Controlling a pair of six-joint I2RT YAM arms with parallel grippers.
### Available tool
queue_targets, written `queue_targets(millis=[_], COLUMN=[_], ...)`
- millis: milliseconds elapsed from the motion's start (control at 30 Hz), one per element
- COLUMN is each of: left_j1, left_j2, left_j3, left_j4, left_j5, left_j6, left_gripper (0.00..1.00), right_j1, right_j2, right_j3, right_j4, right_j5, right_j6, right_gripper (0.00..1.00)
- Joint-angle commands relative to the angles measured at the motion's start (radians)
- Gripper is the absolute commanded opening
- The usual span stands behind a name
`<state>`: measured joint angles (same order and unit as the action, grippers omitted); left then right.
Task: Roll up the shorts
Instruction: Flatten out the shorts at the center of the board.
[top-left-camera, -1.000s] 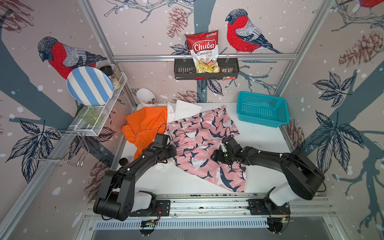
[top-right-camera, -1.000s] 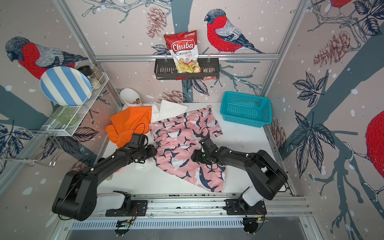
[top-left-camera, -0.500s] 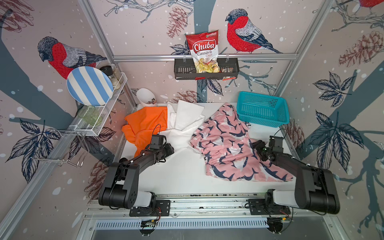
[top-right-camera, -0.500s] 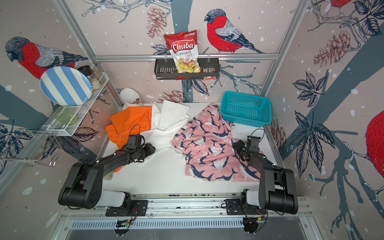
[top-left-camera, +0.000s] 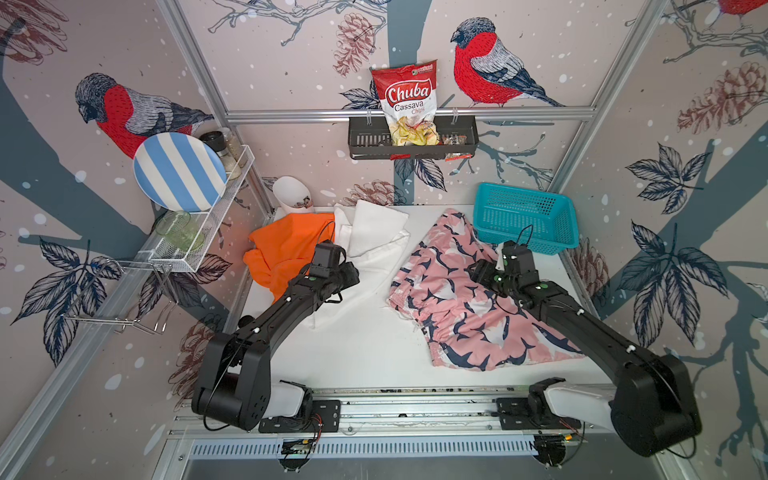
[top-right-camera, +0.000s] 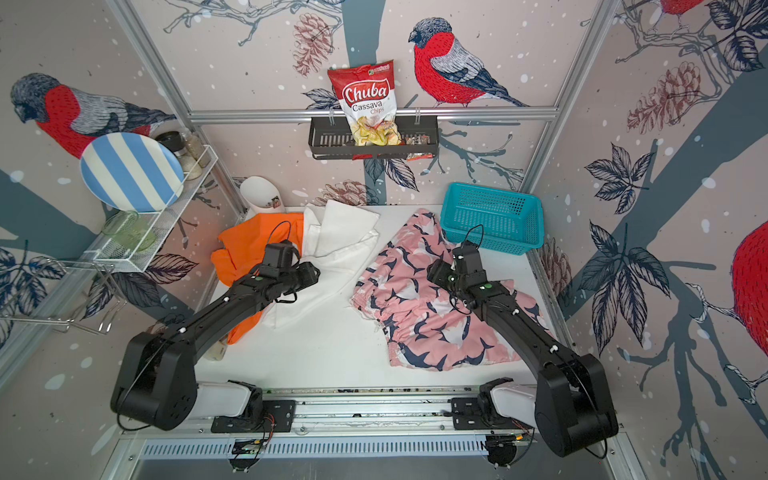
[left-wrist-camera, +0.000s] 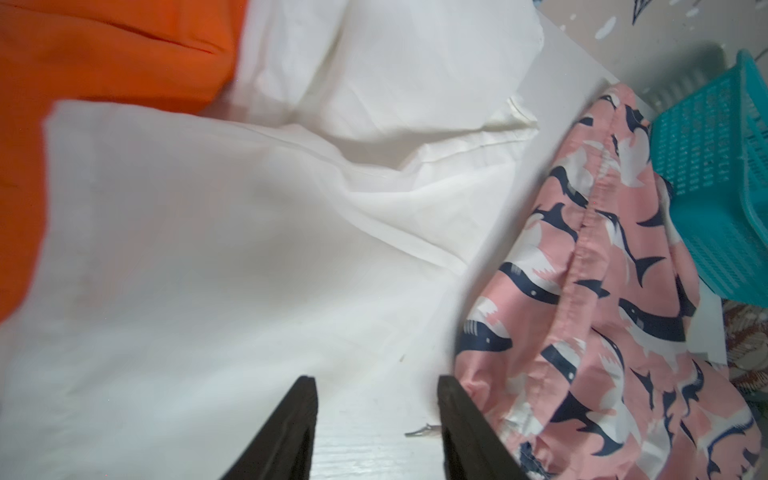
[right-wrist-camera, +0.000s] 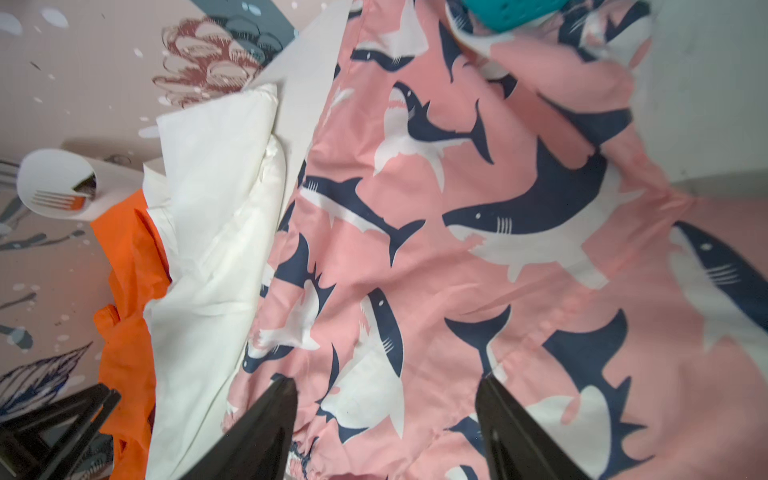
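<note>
The pink shark-print shorts (top-left-camera: 457, 307) (top-right-camera: 419, 311) lie spread and rumpled on the right half of the white table, one leg touching the basket. The white shorts (top-left-camera: 374, 245) (top-right-camera: 332, 249) lie crumpled at the back middle, and the orange shorts (top-left-camera: 286, 245) (top-right-camera: 249, 245) beside them at the left. My left gripper (left-wrist-camera: 376, 380) (top-left-camera: 353, 274) is open and empty, well above the white shorts. My right gripper (right-wrist-camera: 386, 380) (top-left-camera: 478, 270) is open well above the pink shorts (right-wrist-camera: 457, 208), with nothing between its fingers.
A teal basket (top-left-camera: 525, 216) stands at the back right corner. A white cup (top-left-camera: 291, 195) leans at the back left. A wire shelf (top-left-camera: 195, 245) with a striped plate hangs on the left wall, and a black rack (top-left-camera: 411, 141) holds a chips bag on the back wall.
The pink shorts went from the middle, over the white ones, to the right side. My right gripper let go and swung up and back from the right over them. The left gripper rose and shifted a little.
</note>
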<state>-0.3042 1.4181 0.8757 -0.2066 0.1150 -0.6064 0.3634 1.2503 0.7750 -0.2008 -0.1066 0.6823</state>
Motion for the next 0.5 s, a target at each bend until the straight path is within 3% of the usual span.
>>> queue_targets(millis=[0, 233, 467], left_j1=[-0.064, -0.127, -0.041], left_j2=[0.113, 0.430, 0.601], left_j3=[0.071, 0.281, 0.394], left_j4=[-0.001, 0.061, 0.045], left_j5=[0.040, 0.092, 0.057], left_j6=[-0.033, -0.025, 0.009], left_gripper=[0.49, 0.47, 0.46], right_j1=[0.027, 0.067, 0.084], right_j2=[0.040, 0.116, 0.174], right_j3=[0.009, 0.001, -0.044], right_j4=[-0.028, -0.070, -0.054], right_j5=[0.004, -0.035, -0.041], right_j6=[-0.017, -0.066, -0.065], right_gripper=[0.73, 0.73, 0.74])
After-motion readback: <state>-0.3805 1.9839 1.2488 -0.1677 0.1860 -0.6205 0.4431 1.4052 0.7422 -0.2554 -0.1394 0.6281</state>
